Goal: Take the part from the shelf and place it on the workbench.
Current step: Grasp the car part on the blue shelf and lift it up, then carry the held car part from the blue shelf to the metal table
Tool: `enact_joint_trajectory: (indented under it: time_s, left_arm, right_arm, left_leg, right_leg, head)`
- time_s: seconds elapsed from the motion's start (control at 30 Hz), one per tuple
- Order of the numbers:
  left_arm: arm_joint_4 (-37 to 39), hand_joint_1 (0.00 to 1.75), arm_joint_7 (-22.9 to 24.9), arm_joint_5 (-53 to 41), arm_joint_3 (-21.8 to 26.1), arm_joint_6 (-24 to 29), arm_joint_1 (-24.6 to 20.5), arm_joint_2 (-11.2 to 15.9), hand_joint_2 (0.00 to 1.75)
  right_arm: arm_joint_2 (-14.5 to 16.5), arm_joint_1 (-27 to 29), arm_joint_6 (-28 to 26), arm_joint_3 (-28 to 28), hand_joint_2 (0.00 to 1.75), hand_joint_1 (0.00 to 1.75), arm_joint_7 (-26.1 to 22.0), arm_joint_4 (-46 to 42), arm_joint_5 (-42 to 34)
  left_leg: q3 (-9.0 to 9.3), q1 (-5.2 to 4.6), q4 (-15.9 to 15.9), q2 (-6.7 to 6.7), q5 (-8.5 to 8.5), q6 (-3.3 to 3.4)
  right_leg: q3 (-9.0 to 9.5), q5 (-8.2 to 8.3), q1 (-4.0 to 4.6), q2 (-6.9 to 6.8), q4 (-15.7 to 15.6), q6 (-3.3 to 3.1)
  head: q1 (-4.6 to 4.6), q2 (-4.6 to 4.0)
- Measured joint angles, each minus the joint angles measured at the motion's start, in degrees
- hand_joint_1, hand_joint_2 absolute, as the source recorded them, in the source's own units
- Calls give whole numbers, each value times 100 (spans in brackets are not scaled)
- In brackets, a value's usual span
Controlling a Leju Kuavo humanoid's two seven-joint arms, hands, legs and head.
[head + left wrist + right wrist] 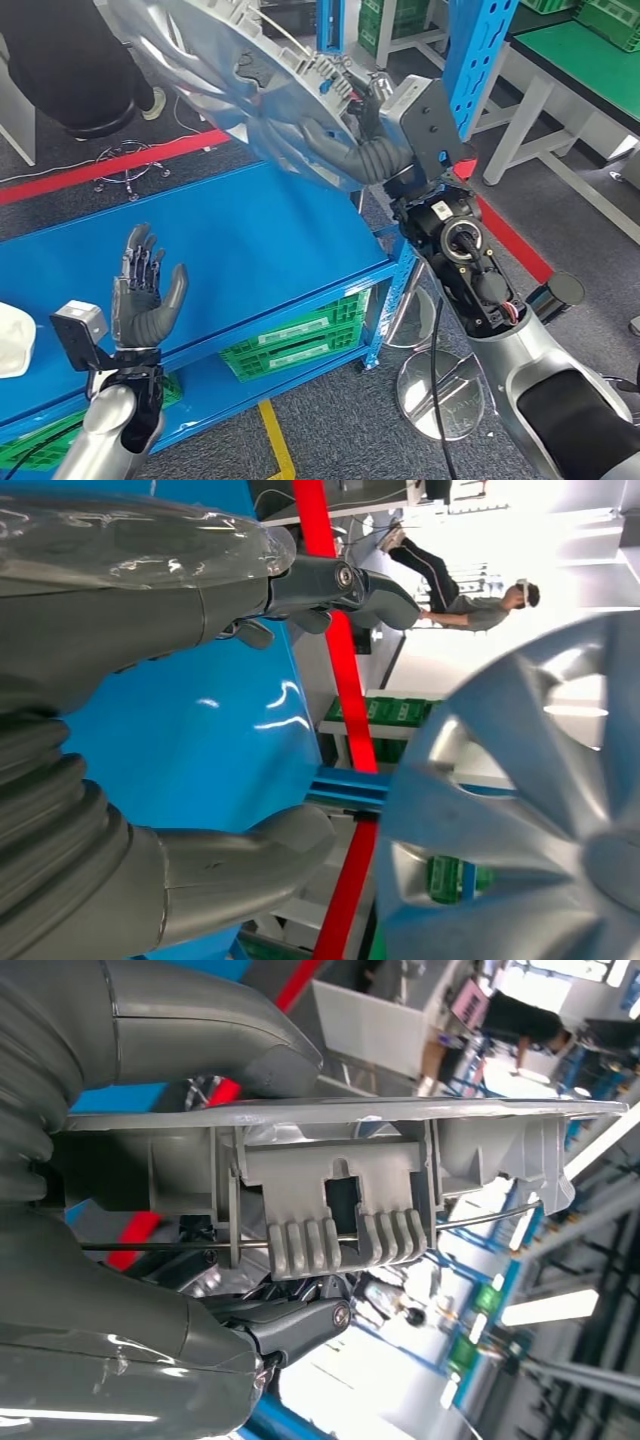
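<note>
The right hand (373, 130) grips the silver wheel cover (226, 70) by its rim, tilted in the air above the blue shelf (249, 250)'s far right corner; the left hand (143, 295), fingers spread and empty, waits near the front edge.

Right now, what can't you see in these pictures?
- Wheel cover: head view, its top runs off the picture's edge.
- Right robot hand: head view, fingers hidden behind the cover.
- White thing: head view, cut by the edge; can't tell what it is.
- Background behind the person: left wrist view, washed out by glare.
</note>
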Motion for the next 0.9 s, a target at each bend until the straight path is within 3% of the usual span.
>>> enact_joint_trajectory:
  time_s: [0.9]
  left_arm:
    - [97, 0, -88, -136, 0, -1, -32, -115, 175]
  right_arm:
    - [-52, 335, -109, -201, 175, 175, 102, -1210, 311]
  left_leg:
    - [-2, 0, 0, 0, -1, 0]
  right_leg:
    - [0, -1, 1, 0, 0, 0]
  head:
    - [0, 0]
